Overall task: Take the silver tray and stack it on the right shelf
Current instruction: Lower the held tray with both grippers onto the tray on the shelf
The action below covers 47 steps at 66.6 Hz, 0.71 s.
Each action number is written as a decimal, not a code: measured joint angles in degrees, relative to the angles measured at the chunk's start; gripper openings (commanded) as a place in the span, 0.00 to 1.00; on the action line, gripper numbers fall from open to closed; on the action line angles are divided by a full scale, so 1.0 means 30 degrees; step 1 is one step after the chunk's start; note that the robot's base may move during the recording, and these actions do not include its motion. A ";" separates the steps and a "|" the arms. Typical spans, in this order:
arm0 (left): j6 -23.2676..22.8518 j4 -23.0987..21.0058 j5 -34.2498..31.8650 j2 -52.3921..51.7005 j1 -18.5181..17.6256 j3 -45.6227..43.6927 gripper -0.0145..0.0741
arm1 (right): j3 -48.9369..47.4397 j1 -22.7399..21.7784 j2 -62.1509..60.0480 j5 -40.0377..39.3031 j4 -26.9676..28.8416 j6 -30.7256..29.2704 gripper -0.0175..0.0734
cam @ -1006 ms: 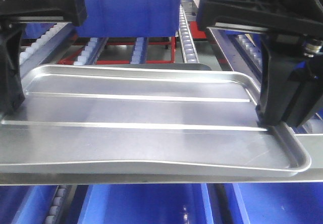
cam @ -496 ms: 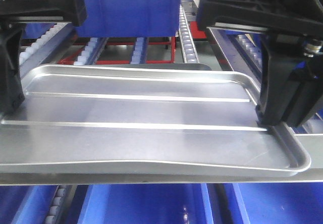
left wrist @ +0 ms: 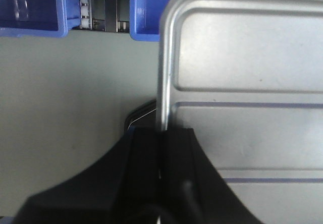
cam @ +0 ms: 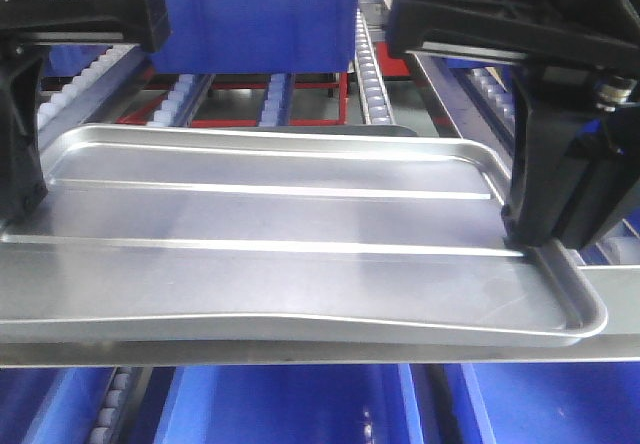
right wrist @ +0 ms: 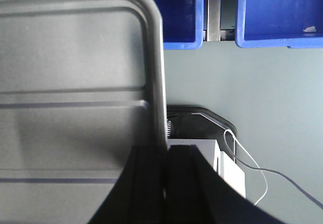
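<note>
Item: left gripper [left wrist: 162, 151], black, jaws drawn together on the left short rim of the silver tray [cam: 290, 254], the rim running straight in between the fingers with no gap showing. Item: right gripper [right wrist: 165, 158], black, likewise clamped on the tray's right short rim; a white box [right wrist: 229, 171] with a thin pale cable lies just right of it. Item: silver tray, held between the two grippers, roughly level, long side across the front view, its two ridges running left to right, nothing lying in it. Under the tray's near long edge, a flat steel front bar [cam: 300, 354]; whether the tray touches it cannot be told. Below that bar, blue bins [cam: 290, 404], only their blue inner walls showing. Beyond the tray's far edge, the right shelf [cam: 368, 64]: lanes of white rollers and metal rails running away from the tray, red framing beneath them. Farthest behind the tray, a large blue bin [cam: 250, 14] standing on the roller lanes, contents not visible.
</note>
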 measured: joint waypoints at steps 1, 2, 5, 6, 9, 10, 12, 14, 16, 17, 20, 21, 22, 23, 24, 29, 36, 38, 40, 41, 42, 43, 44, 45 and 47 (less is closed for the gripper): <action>0.0140 0.0000 -0.0054 0.0000 0.0084 0.0000 0.05 | -0.0059 0.0000 0.0044 0.0000 0.0000 -0.0112 0.25; 0.0188 0.0000 -0.0056 0.0000 0.0087 0.0000 0.05 | -0.0062 -0.0040 0.0037 0.0000 0.0000 -0.0118 0.25; 0.0543 -0.0054 -0.0234 0.0000 0.0411 0.0000 0.05 | -0.0413 -0.0177 0.0180 0.0047 0.0000 -0.0473 0.25; 0.0652 -0.0111 -0.0279 0.0000 0.0613 0.0000 0.05 | -0.0541 -0.0232 0.0272 0.0039 0.0000 -0.0588 0.25; 0.1007 -0.0267 -0.0377 0.0000 0.1021 0.0000 0.05 | -0.0977 -0.0438 0.0458 0.0039 0.0000 -0.0977 0.25; 0.1117 -0.0307 -0.0502 0.0000 0.1208 0.0000 0.05 | -0.1129 -0.0516 0.0539 0.0039 0.0000 -0.1100 0.25; 0.1322 -0.0475 -0.0636 0.0000 0.1610 0.0000 0.05 | -0.1364 -0.0640 0.0718 0.0039 0.0000 -0.1279 0.25; 0.1699 -0.0596 -0.0887 0.0000 0.2044 0.0000 0.05 | -0.1756 -0.0869 0.0913 -0.0003 0.0000 -0.1550 0.25; 0.1954 -0.0742 -0.1201 0.0000 0.2486 0.0000 0.05 | -0.1999 -0.1009 0.1128 -0.0044 0.0000 -0.1709 0.25; 0.2132 -0.0842 -0.1385 0.0000 0.2710 0.0000 0.05 | -0.2157 -0.1111 0.1240 -0.0076 0.0000 -0.1805 0.25; 0.2650 -0.1020 -0.1950 0.0000 0.3382 0.0000 0.05 | -0.2606 -0.1422 0.1616 -0.0269 0.0000 -0.2075 0.25; 0.2829 -0.1064 -0.2151 0.0035 0.3600 0.0000 0.05 | -0.2740 -0.1533 0.1757 -0.0359 0.0000 -0.2153 0.25; 0.3020 -0.1173 -0.2348 0.0035 0.3816 0.0000 0.05 | -0.2869 -0.1636 0.1898 -0.0459 0.0000 -0.2238 0.25; 0.3192 -0.1245 -0.2538 0.0035 0.4029 0.0000 0.05 | -0.2996 -0.1741 0.2049 -0.0566 0.0000 -0.2351 0.25; 0.3385 -0.1279 -0.2749 0.0035 0.4240 0.0000 0.05 | -0.3116 -0.1844 0.2205 -0.0687 0.0000 -0.2403 0.25; 0.4419 -0.1619 -0.3681 0.0153 0.5236 0.0000 0.05 | -0.3702 -0.2313 0.3094 -0.1323 -0.0040 -0.2778 0.25; 0.5595 -0.1839 -0.4566 0.0523 0.6317 -0.0098 0.05 | -0.4546 -0.2686 0.4563 -0.2057 -0.0040 -0.3090 0.25; 0.5976 -0.1876 -0.4755 0.0730 0.6618 -0.0232 0.05 | -0.4798 -0.2723 0.4898 -0.2239 -0.0077 -0.3100 0.25; 0.6263 -0.1876 -0.4876 0.0974 0.6979 -0.0407 0.05 | -0.5058 -0.2768 0.5461 -0.2401 -0.0118 -0.3133 0.25; 0.6402 -0.1876 -0.4911 0.1191 0.7114 -0.0512 0.05 | -0.5195 -0.2768 0.5687 -0.2487 -0.0152 -0.3133 0.25; 0.6534 -0.1876 -0.4912 0.1266 0.7185 -0.0628 0.05 | -0.5337 -0.2805 0.5798 -0.2524 -0.0147 -0.3133 0.25; 0.6656 -0.1876 -0.4960 0.1435 0.7318 -0.0748 0.05 | -0.5475 -0.2802 0.6023 -0.2625 -0.0147 -0.3133 0.25; 0.6768 -0.1876 -0.4997 0.1604 0.7503 -0.0877 0.05 | -0.5619 -0.2802 0.6355 -0.2703 -0.0197 -0.3133 0.25; 0.6898 -0.1831 -0.4997 0.1786 0.7616 -0.1014 0.05 | -0.5756 -0.2809 0.6568 -0.2762 -0.0194 -0.3133 0.25; 0.7163 -0.1787 -0.5083 0.2163 0.7775 -0.1313 0.05 | -0.6024 -0.2846 0.6890 -0.2865 -0.0242 -0.3133 0.25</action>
